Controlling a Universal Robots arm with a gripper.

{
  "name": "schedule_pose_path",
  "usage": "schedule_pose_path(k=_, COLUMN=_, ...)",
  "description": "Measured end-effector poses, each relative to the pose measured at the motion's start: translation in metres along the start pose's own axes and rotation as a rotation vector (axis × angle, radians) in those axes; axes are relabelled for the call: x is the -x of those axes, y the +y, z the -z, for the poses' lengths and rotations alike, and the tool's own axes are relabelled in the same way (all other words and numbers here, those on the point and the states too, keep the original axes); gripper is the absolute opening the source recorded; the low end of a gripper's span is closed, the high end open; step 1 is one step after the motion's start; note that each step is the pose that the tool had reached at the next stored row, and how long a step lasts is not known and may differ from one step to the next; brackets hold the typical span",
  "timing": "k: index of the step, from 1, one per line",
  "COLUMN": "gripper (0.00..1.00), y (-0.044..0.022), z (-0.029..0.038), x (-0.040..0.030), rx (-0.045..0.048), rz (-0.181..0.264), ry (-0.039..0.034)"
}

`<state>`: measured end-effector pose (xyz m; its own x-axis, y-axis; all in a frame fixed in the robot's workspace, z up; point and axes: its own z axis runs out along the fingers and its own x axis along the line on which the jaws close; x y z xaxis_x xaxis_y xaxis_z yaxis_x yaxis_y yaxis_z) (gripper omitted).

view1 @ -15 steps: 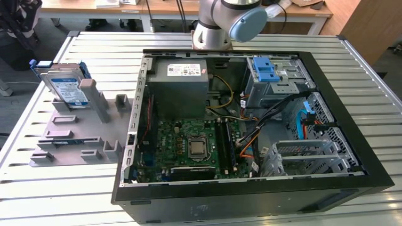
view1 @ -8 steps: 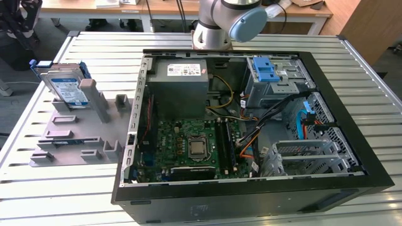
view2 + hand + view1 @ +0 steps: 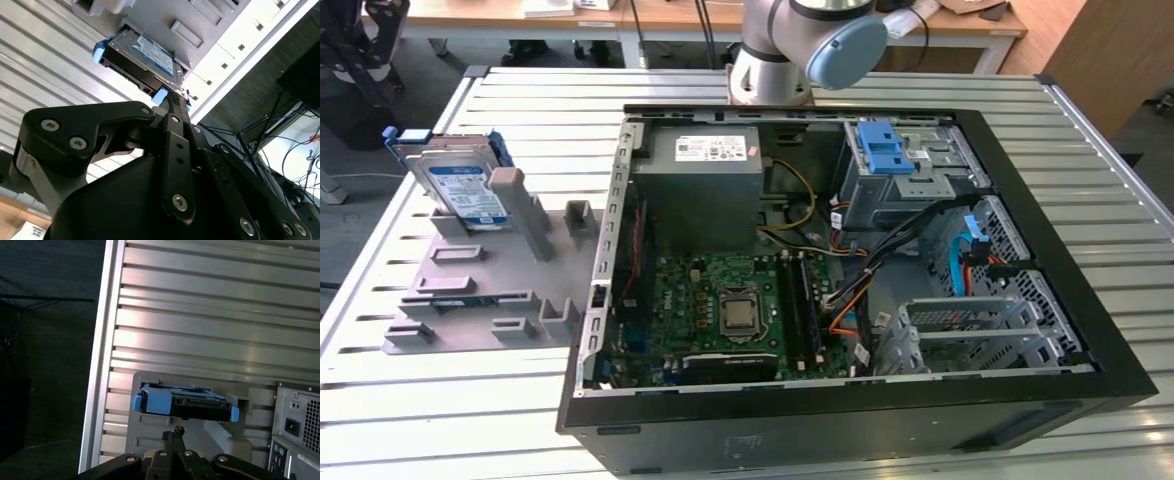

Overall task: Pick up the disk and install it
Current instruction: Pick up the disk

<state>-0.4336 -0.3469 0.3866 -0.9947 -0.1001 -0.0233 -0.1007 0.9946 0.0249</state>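
The disk (image 3: 464,190), a silver drive with a white-and-blue label in a blue carrier frame, stands leaning on its edge in a grey holder (image 3: 494,290) at the exterior view's left, beside the open computer. Both wrist views look at it: disk (image 3: 150,55), disk (image 3: 185,402). My gripper (image 3: 173,432) points at the disk's near end, a short way off and not touching it. Its black fingertips (image 3: 172,102) are pressed together with nothing between them.
An open computer case (image 3: 607,330) lies flat on the slatted metal table (image 3: 440,420), holding a grey power supply box (image 3: 707,180), a light-blue latch on a metal cage (image 3: 891,150), cables and a metal drive cage (image 3: 987,330). The table edge (image 3: 97,390) runs close to the holder.
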Motion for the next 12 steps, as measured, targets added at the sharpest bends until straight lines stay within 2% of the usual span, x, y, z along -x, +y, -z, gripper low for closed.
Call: schedule_pose_path(k=12, gripper=0.11, y=0.0000, z=-0.0002, x=0.0000, rx=0.0027, rz=0.115, ry=0.0028)
